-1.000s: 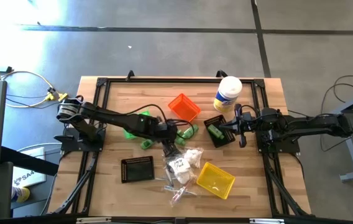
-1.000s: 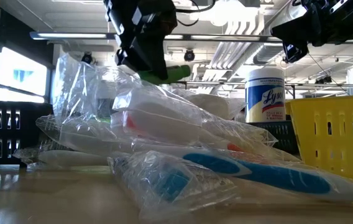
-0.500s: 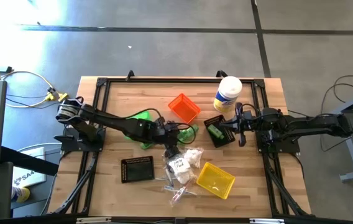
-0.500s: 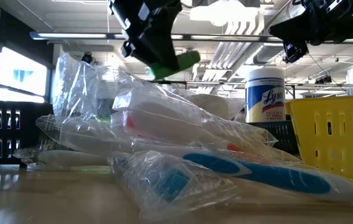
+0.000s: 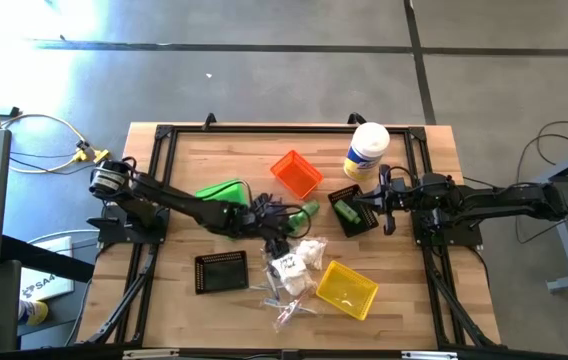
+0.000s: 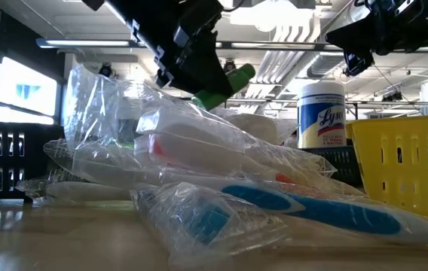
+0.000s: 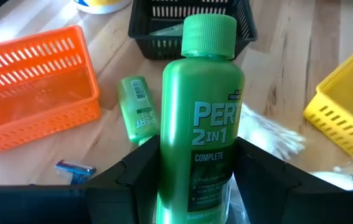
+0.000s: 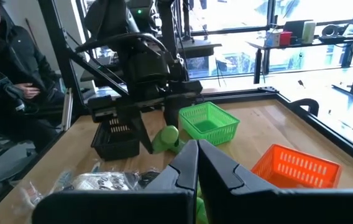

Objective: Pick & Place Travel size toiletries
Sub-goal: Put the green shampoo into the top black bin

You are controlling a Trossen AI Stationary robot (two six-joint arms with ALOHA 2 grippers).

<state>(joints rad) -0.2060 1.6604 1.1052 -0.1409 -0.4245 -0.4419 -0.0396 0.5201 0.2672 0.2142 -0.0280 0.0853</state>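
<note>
While carrying a green bottle (image 7: pixel 201 124) clear of the worktop (image 5: pixel 194 150), grips it low on the body, left jaws part open and pressed to both its sides, cap pointing ahead; gripped low probably so that the cap end leads into a bin; hangs near the middle, between the green bin (image 5: pixel 222 190) and the black bin (image 5: pixel 356 214), just in front of the orange bin (image 5: pixel 296 172); aimed, by the left wrist view, toward that black bin, where something green already lies, so likely the place for this sort; only a guess.

Below the jaws, a second small bottle (image 7: pixel 138 115) flat on the wood beside a blue razor (image 7: pixel 74 168), not yet sorted; nearer the front, a heap of packets (image 5: pixel 296 260) and clear-wrapped sticks beside the yellow bin (image 5: pixel 347 288), also waiting; another black bin (image 5: pixel 221 270) at front left.

Right jaws shut tight on nothing, held above the right side near the black bin, probably parked out of the way; worth watching, since close to the likely drop spot.
</note>
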